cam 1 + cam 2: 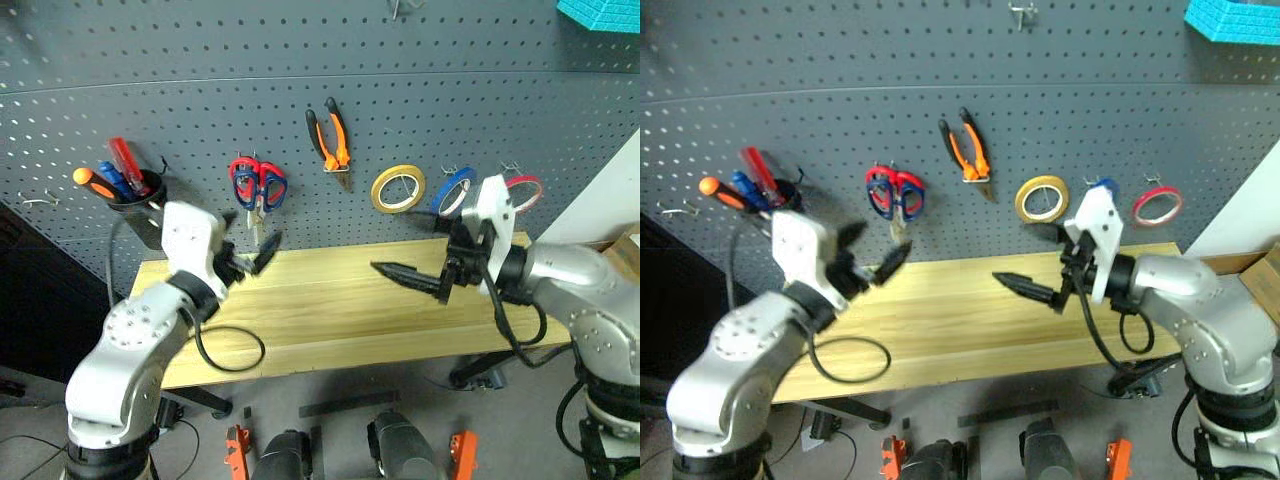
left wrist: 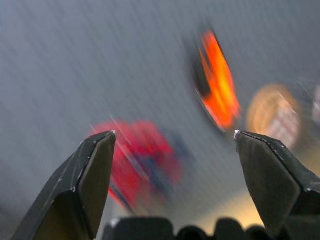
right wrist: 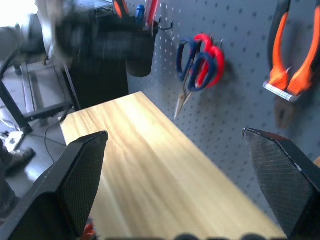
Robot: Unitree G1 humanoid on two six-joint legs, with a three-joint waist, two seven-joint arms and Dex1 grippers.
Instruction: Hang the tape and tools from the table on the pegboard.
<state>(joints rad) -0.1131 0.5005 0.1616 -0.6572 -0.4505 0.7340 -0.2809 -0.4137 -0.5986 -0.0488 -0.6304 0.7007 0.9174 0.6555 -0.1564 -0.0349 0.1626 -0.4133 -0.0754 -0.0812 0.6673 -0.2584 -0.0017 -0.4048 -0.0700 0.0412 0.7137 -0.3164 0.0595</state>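
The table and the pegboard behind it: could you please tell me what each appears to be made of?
The table looks like pale yellowish wood with a smooth matt finish: plank seams and grain lines show. The pegboard looks like dark grey painted sheet, possibly metal or hardboard; its regular hole grid shows, the material itself stays uncertain.

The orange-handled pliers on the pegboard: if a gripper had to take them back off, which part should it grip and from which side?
Probably one handle of the pliers. They hang nose down on the pegboard with the handles spread upward, so coming straight in from the front and lifting up looks safest. The yellow tape roll beside them leaves room.
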